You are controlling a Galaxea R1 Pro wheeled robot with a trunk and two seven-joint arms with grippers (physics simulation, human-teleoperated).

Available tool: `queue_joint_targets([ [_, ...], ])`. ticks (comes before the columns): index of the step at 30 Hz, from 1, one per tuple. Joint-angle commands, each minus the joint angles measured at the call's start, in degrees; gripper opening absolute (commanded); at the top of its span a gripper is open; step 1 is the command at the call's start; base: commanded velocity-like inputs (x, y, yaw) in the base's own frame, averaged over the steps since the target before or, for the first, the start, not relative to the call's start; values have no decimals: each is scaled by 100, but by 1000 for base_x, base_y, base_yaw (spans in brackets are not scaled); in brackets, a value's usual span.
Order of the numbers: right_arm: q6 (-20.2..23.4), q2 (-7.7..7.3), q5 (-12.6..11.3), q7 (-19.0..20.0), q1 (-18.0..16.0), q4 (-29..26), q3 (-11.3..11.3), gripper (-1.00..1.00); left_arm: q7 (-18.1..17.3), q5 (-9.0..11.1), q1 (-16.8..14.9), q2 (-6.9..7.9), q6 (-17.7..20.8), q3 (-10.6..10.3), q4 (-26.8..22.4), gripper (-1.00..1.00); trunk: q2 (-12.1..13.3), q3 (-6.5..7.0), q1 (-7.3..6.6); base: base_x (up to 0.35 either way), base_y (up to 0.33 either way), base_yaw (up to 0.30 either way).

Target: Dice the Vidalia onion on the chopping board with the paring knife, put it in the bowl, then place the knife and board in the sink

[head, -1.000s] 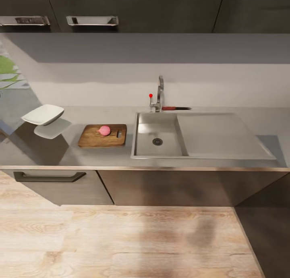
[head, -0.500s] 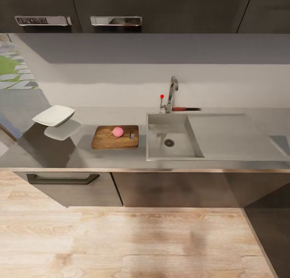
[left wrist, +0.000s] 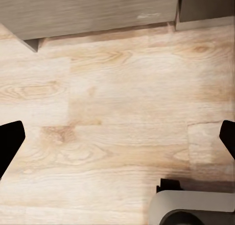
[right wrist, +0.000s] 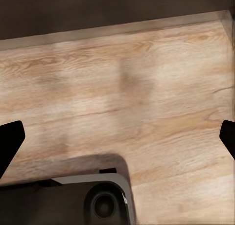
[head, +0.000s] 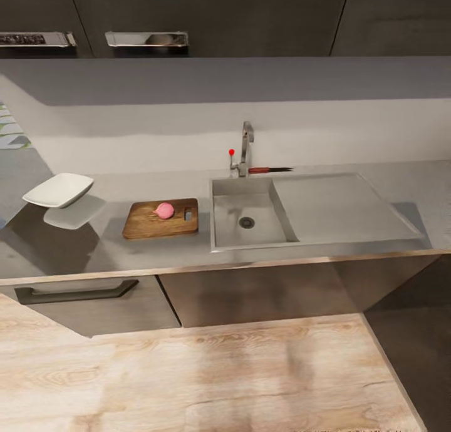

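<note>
The pinkish Vidalia onion [head: 165, 210] rests on the brown chopping board [head: 147, 224], just left of the steel sink [head: 263, 228]. Behind the sink, beside the faucet [head: 246, 145], lies the paring knife [head: 268, 169] with its red handle toward the tap. A white bowl [head: 58, 190] stands at the far left of the grey countertop [head: 94, 250]. My left gripper [left wrist: 117, 142] hangs open over the wooden floor, its dark fingertips [left wrist: 10, 142] wide apart. My right gripper [right wrist: 117, 142] is open too, above floor boards, holding nothing.
The sink's flat drainboard [head: 338, 206] stretches to the right. Dark cabinets [head: 250, 288] with a drawer handle [head: 75, 292] stand under the counter, and wall cupboards [head: 207, 19] hang above. Wooden floor [head: 219, 375] lies between me and the counter. Part of my base [right wrist: 73, 200] shows below the right gripper.
The head view has swung, so the counter sits further left and slightly tilted in the picture. The onion, board, knife and bowl keep their places on the counter.
</note>
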Motion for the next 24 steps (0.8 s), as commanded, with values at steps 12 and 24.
queue_joint_targets([
  [12, -13, 2, 55, 3, -4, 2, -60, 100, 17, 14, -6, -4, 50, -49, 16, 100, -9, 68, 3, 0, 226, -217],
  [24, -13, 2, 60, 2, -4, 2, -60, 100, 17, 13, -6, -4, 59, -57, 16, 100, -9, 144, 3, 0, 281, -208],
])
